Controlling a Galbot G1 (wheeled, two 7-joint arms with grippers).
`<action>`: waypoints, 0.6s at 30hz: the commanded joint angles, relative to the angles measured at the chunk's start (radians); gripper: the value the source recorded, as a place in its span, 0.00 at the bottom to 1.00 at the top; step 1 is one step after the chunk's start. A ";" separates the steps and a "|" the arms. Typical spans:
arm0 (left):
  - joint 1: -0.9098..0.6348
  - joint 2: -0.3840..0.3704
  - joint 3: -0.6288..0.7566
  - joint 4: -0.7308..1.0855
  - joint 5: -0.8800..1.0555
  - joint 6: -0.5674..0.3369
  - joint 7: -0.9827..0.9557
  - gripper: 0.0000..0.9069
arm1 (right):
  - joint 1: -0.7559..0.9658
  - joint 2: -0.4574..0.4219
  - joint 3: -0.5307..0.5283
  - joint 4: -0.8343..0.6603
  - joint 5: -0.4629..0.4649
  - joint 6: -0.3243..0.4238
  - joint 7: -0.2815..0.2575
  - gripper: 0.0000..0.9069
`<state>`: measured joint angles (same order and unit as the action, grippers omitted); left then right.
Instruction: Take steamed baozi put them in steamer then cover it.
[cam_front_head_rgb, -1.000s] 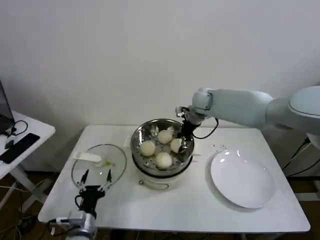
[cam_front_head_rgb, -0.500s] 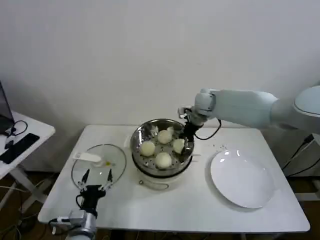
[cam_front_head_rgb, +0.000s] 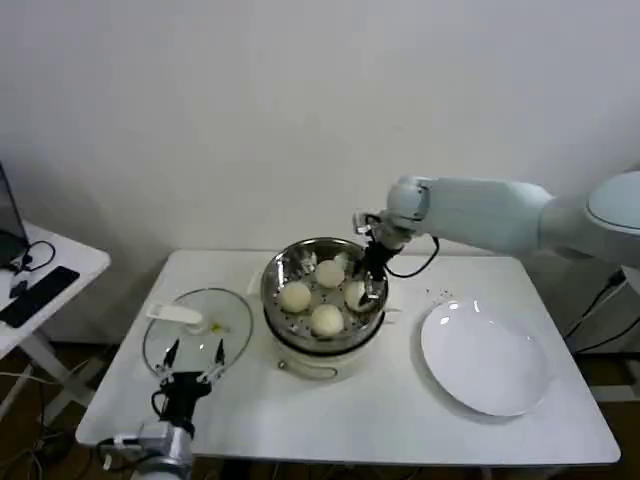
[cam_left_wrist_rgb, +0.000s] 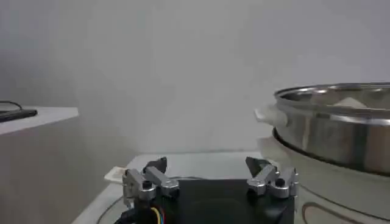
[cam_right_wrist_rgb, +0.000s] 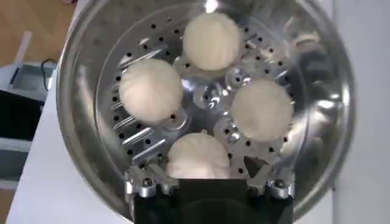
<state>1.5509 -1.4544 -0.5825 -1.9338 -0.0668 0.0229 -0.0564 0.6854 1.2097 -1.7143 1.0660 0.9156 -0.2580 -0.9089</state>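
Several cream-white baozi (cam_front_head_rgb: 327, 319) lie in the shiny steel steamer (cam_front_head_rgb: 283, 262) on its white pot base in the middle of the table. In the right wrist view they rest on the perforated bottom (cam_right_wrist_rgb: 207, 97). My right gripper (cam_front_head_rgb: 368, 272) hangs over the steamer's right side, open. The nearest baozi (cam_right_wrist_rgb: 198, 155) sits loose between its fingers (cam_right_wrist_rgb: 148, 182). The glass cover (cam_front_head_rgb: 235, 325) with its white handle (cam_front_head_rgb: 176, 314) lies flat on the table left of the steamer. My left gripper (cam_front_head_rgb: 190, 358) is open and empty, low at the cover's near edge.
A flat white plate (cam_front_head_rgb: 485, 358) lies to the right of the steamer. In the left wrist view the steamer's wall (cam_left_wrist_rgb: 341, 128) rises close beside the left gripper (cam_left_wrist_rgb: 210, 173). A side table with a black device (cam_front_head_rgb: 35, 295) stands at far left.
The right gripper shifted slightly over the steamer's right side, and the baozi under it settled a little to the right. The left arm has not moved.
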 joint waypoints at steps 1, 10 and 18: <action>0.000 0.004 -0.001 -0.001 0.002 0.001 0.001 1.00 | 0.059 -0.019 0.032 -0.013 0.035 0.010 -0.009 1.00; 0.003 0.003 0.003 -0.005 0.021 -0.004 0.000 1.00 | 0.120 -0.163 0.070 0.091 0.092 -0.004 0.026 1.00; 0.008 0.000 0.006 -0.005 0.030 -0.002 -0.002 1.00 | 0.093 -0.374 0.234 0.267 0.004 -0.019 0.220 1.00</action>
<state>1.5576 -1.4521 -0.5770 -1.9374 -0.0464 0.0211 -0.0575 0.7715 1.0648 -1.6317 1.1507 0.9812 -0.2633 -0.8621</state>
